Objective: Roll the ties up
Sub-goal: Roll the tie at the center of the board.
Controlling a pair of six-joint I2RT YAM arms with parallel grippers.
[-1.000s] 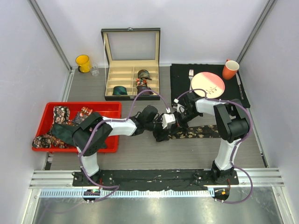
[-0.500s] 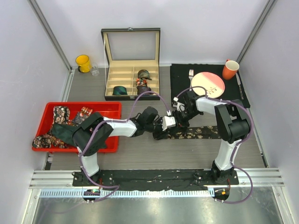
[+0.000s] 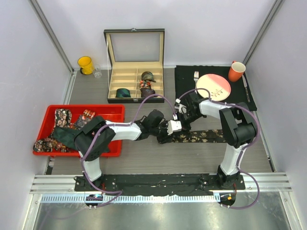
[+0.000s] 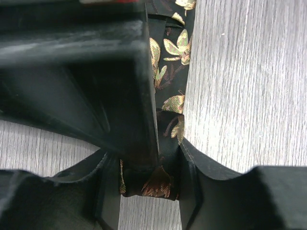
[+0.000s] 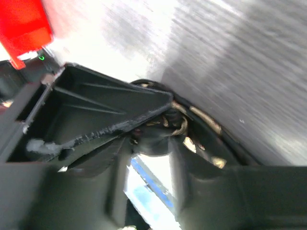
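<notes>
A dark floral tie [image 3: 204, 136] lies as a long strip on the table, right of centre. My left gripper [image 3: 166, 134] is at its left end. In the left wrist view the gripper [image 4: 149, 178] is partly open around the tie [image 4: 171, 81], whose end pokes out between the fingertips. My right gripper [image 3: 183, 123] is right beside it at the same end. In the right wrist view the gripper [image 5: 154, 135] pinches a bunched fold of the tie [image 5: 194, 140] at its tips. Several loose ties [image 3: 61, 117] lie in the red bin. Rolled ties [image 3: 147, 75] sit in the box.
A red bin [image 3: 103, 111] stands at the left. An open compartment box [image 3: 126, 76] stands at the back centre, with a yellow mug [image 3: 85, 64] to its left. A black mat [image 3: 184, 79] at the back right carries a plate [image 3: 213, 87], fork, knife and orange cup [image 3: 236, 71].
My right gripper has risen a little with the tie's end. My left gripper has barely moved. The tie's left end has bunched between them.
</notes>
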